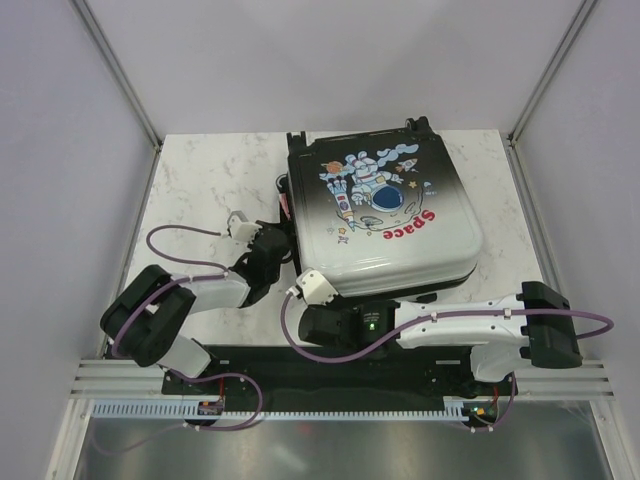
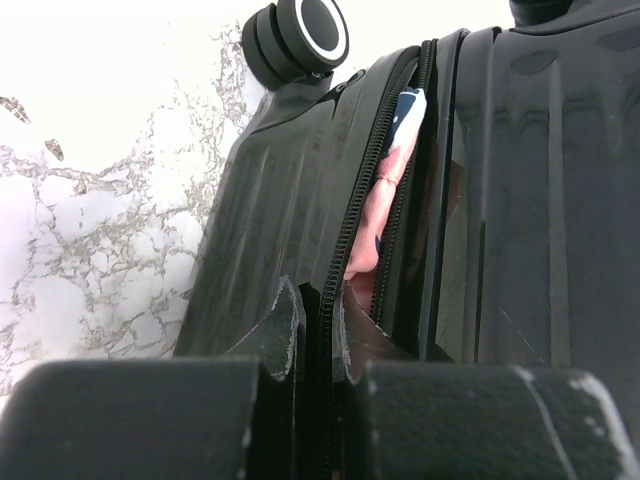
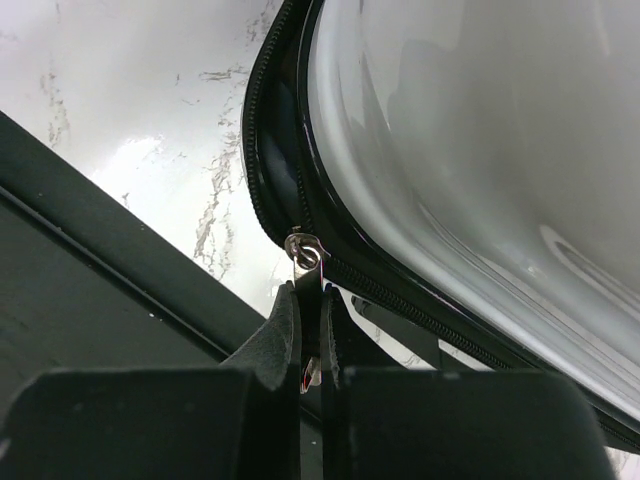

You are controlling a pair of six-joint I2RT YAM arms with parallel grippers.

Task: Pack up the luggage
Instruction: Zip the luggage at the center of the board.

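1. The luggage (image 1: 385,215) lies flat on the marble bench (image 1: 200,170), in the middle and upper right of the top view, with its astronaut and red "Space" print facing up
2. Its shell runs from black at the far end to white at the near end, and a black wheel (image 2: 300,35) shows at the top of the left wrist view
3. The left arm reaches to the case's left side; the right arm lies across the bottom of the top view and meets the case at its near left corner
4. The left fingers (image 2: 304,318) are pressed narrowly together, straddling the zipper (image 2: 350,230) on the black side wall; I cannot tell whether they grip anything
5. Above them the two shell halves gape a little, and pink and blue cloth (image 2: 385,195) pokes out through the gap
6. The right fingers (image 3: 296,318) are pinched tight on the metal zipper pull (image 3: 305,255), which hangs from the slider at the rounded corner of the white shell
7. From that corner the zipper track runs up the frame and down to the lower right
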